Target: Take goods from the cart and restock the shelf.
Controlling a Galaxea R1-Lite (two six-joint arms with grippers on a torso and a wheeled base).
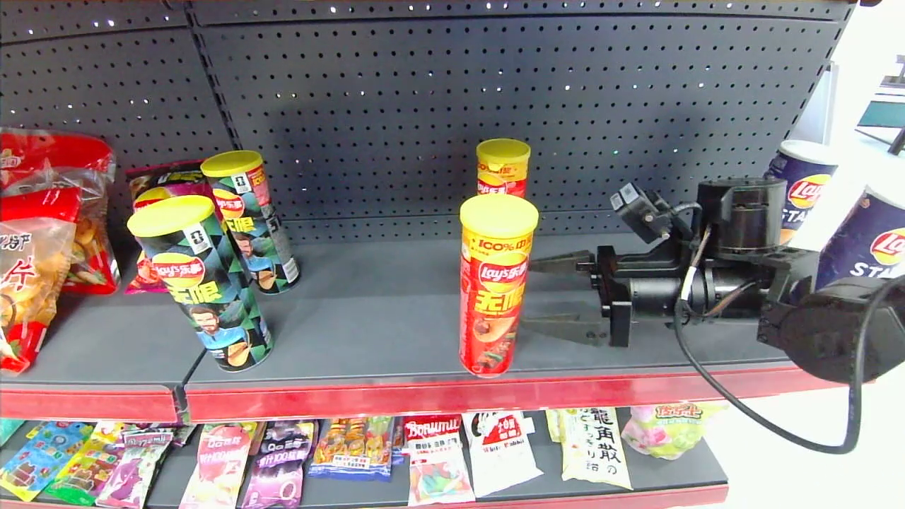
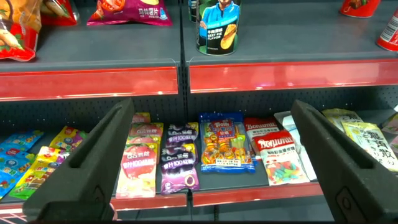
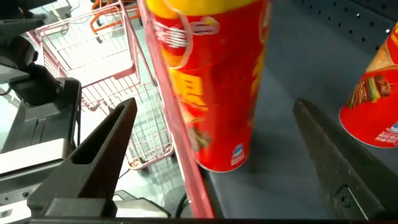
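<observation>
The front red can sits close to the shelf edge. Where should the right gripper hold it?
Grip the front red can around its mid-body, coming from its right, where the open right gripper is level with it. It stands upright and round, so a pinch across front and back should hold.

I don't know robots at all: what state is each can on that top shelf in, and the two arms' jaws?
Front red can: upright, lid on, near the shelf's front edge.
Rear red can: upright, lid on.
Front dark can: standing, lid on.
Rear dark can: standing, lid on.
Right gripper: jaws open, empty, facing the front red can.
Left gripper: jaws open, empty.
</observation>
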